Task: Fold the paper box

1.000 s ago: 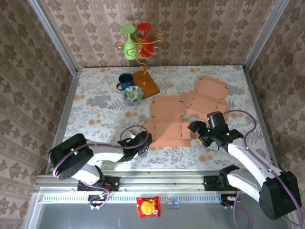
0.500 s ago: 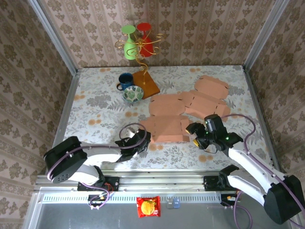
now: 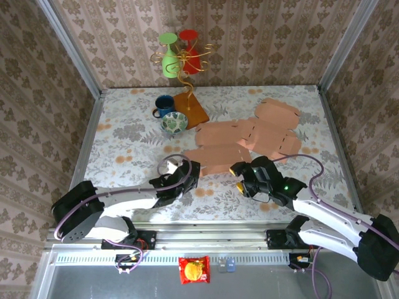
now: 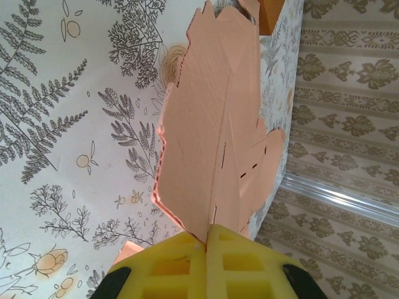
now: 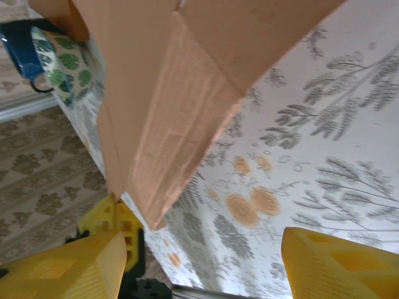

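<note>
A flat, unfolded salmon paper box (image 3: 218, 159) lies in the middle of the table. My left gripper (image 3: 187, 172) is shut on its left edge. In the left wrist view the yellow fingers (image 4: 181, 261) pinch that thin edge and the box (image 4: 212, 124) stretches away, raised off the table. My right gripper (image 3: 239, 179) sits at the box's near right corner, open. In the right wrist view the yellow fingertips (image 5: 68, 268) stand wide apart with nothing between them, and the box (image 5: 168, 93) hangs just ahead of them.
More flat paper boxes (image 3: 265, 134) lie overlapping behind and to the right. A blue mug (image 3: 164, 105), a patterned bowl (image 3: 174, 123) and a wooden-based stand with glasses (image 3: 190, 109) sit at the back left. A snack packet (image 3: 194, 270) lies below the rail.
My left gripper closed on the box's left edge and lifted it, shifting the box slightly back. My right gripper moved left toward the box's near right corner, its jaws narrowing a little.
</note>
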Robot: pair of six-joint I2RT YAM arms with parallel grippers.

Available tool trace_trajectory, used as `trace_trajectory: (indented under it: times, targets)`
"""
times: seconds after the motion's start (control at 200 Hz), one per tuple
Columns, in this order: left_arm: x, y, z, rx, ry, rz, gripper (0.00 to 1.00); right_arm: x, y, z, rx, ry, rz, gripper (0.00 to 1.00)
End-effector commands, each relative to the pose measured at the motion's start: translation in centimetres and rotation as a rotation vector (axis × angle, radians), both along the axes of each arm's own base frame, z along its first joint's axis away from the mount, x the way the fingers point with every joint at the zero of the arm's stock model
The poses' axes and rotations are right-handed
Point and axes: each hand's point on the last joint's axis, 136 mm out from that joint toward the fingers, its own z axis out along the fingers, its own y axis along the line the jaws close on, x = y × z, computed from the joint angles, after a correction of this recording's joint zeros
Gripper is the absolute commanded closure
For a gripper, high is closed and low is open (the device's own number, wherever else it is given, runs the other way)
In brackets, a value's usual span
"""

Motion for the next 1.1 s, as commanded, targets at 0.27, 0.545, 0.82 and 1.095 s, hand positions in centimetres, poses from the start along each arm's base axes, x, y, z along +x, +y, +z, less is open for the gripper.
trace_trajectory:
  times: [0.27,0.545,0.82,1.095]
  targets:
    - [0.5,-0.9,2.0,-0.054,-0.018,0.021,1.00,3.8,1.0,2.4,0.070,-0.110,-0.148,0.44]
    - [0.5,-1.3,2.2,-0.074,-0.017,0.012,1.00,4.9,1.5,2.5,0.083,-0.131,-0.164,0.55]
    - [0.7,-1.5,2.7,-0.080,-0.029,0.016,1.00,5.0,1.6,2.3,0.064,-0.117,-0.158,0.49]
    - [0.7,-1.7,2.7,-0.087,-0.026,0.008,1.00,6.0,2.1,2.3,0.089,-0.144,-0.178,0.60]
